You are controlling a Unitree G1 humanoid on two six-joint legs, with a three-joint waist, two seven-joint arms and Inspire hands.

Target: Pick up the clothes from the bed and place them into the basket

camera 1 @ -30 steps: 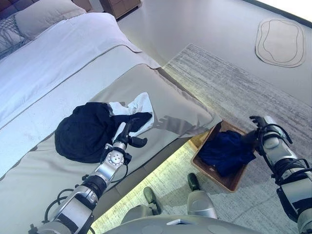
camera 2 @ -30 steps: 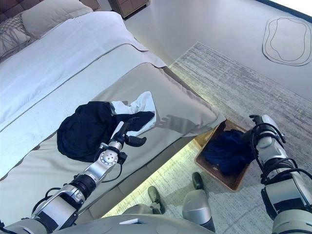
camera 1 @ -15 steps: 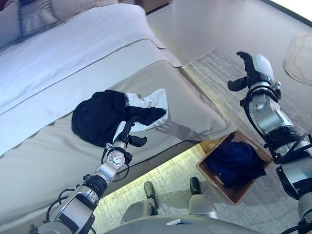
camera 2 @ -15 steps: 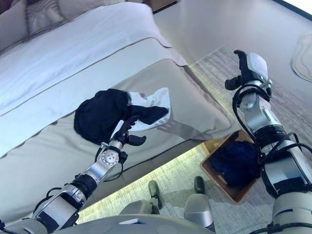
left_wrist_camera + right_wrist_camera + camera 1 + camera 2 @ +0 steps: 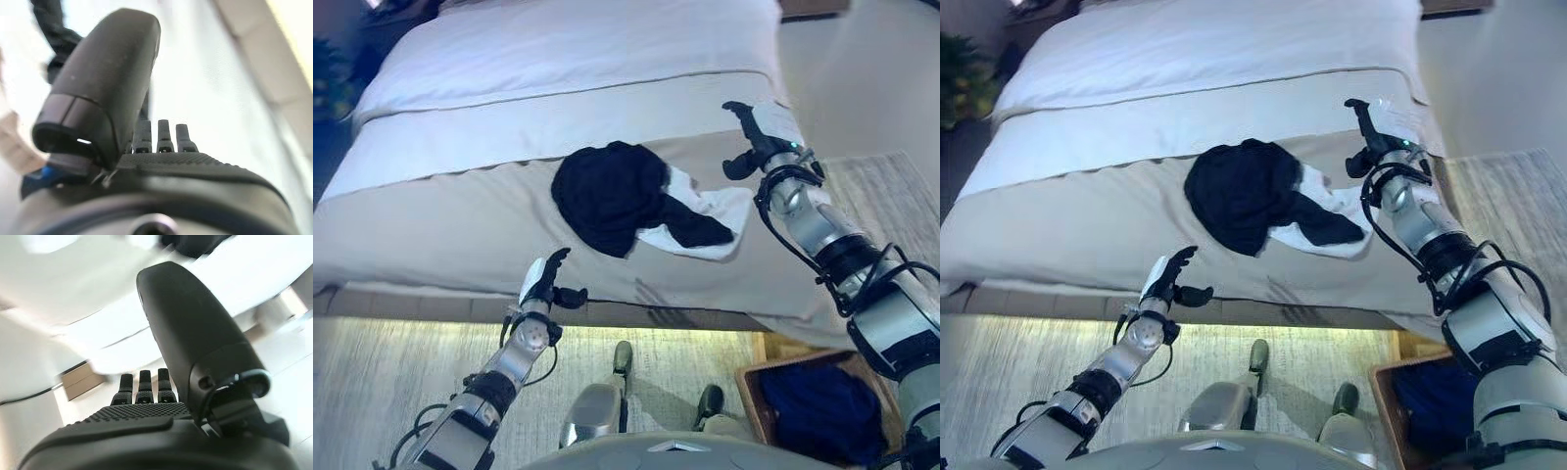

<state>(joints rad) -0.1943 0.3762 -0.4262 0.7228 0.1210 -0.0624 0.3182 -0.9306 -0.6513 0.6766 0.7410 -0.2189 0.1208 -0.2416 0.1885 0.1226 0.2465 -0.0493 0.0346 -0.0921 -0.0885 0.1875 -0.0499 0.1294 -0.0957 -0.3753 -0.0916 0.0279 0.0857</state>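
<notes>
Left eye view: clothes [image 5: 626,196] mid-bed [image 5: 431,215].

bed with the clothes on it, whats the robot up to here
A humanoid robot is clearing clothes off the bed into a basket on the floor, which already holds a dark blue garment. A black and white pile of clothes lies on the bed, untouched. The right hand hovers open beside the pile; the left hand is open near the bed's edge. Neither holds anything.

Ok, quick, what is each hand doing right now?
Left hand: open, empty, at the bed's near edge.
Right hand: open, empty, above the bed beside the clothes.
</notes>
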